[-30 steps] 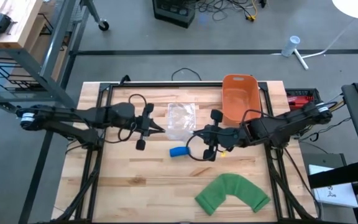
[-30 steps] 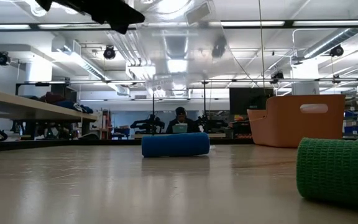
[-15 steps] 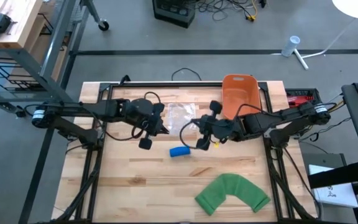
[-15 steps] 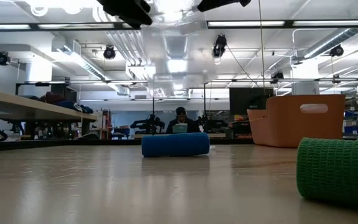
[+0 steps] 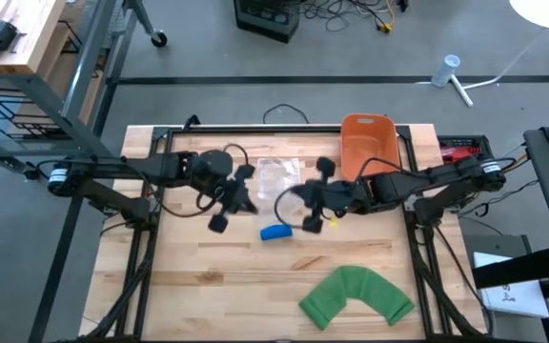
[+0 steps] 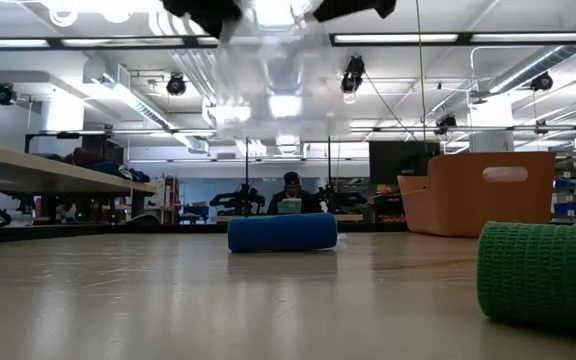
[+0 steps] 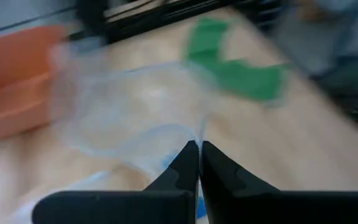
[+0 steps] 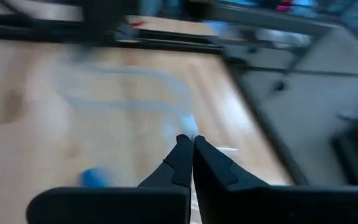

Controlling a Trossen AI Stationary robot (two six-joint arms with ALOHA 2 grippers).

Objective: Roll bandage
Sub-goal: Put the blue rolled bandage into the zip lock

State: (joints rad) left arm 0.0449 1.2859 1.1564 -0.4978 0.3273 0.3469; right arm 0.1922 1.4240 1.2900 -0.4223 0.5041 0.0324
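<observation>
- Above the middle of the worktop (image 5: 208, 276), both arms hold a clear plastic bag (image 5: 276, 177) up off the wood between them.
- Left gripper (image 7: 199, 149): its jaws are pressed together on one edge of the clear plastic bag, whose film spreads away from the tips in the left wrist view.
- Right gripper (image 8: 191, 144): its jaws are likewise closed tight, pinching the opposite edge of the bag, with the film stretching ahead of them.
- From table height the bag hangs as a blurred, see-through sheet high over the wood, with dark parts of both arms at its upper corners.
- Blue bandage roll (image 5: 274, 232): lies on its side on the worktop, just below the raised bag in the overhead view and between the two arms; nothing touches it.
- Green bandage (image 5: 355, 295): lies as a thick, bent roll near the front edge of the worktop, on the right arm's side, well apart from the blue roll.
- Orange bin (image 5: 367, 151): stands at the back of the worktop, on the right arm's side, beside the bag.
- A person (image 6: 290, 195) sits far off in the room beyond the worktop.
</observation>
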